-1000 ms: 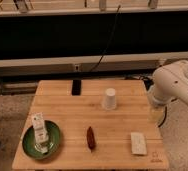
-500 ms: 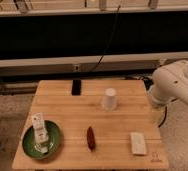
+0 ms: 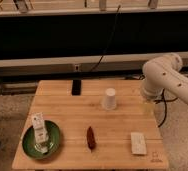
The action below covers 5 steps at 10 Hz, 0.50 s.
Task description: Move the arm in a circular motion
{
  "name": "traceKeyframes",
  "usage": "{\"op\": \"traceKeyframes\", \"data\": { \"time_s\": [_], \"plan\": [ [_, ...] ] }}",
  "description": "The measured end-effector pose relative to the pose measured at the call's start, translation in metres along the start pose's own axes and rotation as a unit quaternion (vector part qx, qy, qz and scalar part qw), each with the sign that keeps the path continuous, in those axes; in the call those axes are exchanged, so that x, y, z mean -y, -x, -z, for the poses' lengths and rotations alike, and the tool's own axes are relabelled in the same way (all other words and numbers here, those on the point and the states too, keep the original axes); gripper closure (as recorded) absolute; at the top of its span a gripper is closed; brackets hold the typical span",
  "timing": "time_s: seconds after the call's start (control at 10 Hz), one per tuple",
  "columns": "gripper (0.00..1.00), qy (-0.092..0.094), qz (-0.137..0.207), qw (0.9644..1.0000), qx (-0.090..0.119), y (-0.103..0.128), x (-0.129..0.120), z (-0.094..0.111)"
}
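Observation:
The arm [image 3: 168, 80] is a glossy white tube with a rounded joint. It comes in from the right edge of the camera view and bends down over the right side of the wooden table [image 3: 117, 130]. Below that joint a pale shape at the table's right edge looks like the gripper [image 3: 148, 107]. It hangs above the wood to the right of the white paper cup and touches no object.
A white paper cup [image 3: 109, 98] stands upside down near the table's middle. A black phone [image 3: 76, 87] lies at the back edge. A green plate [image 3: 41, 141] with a small carton sits front left. A red chilli [image 3: 90, 137] and a white packet [image 3: 137, 142] lie in front.

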Motion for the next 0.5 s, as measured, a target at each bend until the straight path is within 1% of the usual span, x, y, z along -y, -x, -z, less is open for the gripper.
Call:
{"op": "traceKeyframes", "data": {
  "time_s": [0.1,0.2,0.3,0.4,0.5],
  "plan": [
    [0.20,-0.001,0.000,1.0000,-0.002,-0.001,0.002,0.000],
    [0.20,-0.002,0.004,1.0000,-0.004,0.003,0.011,-0.001],
    [0.20,-0.006,0.009,0.9999,-0.003,0.013,0.023,-0.002],
    [0.20,-0.007,0.012,0.9999,-0.005,0.022,0.032,-0.002],
    [0.20,-0.006,0.015,0.9998,-0.007,0.028,0.034,-0.002]
  ]
}}
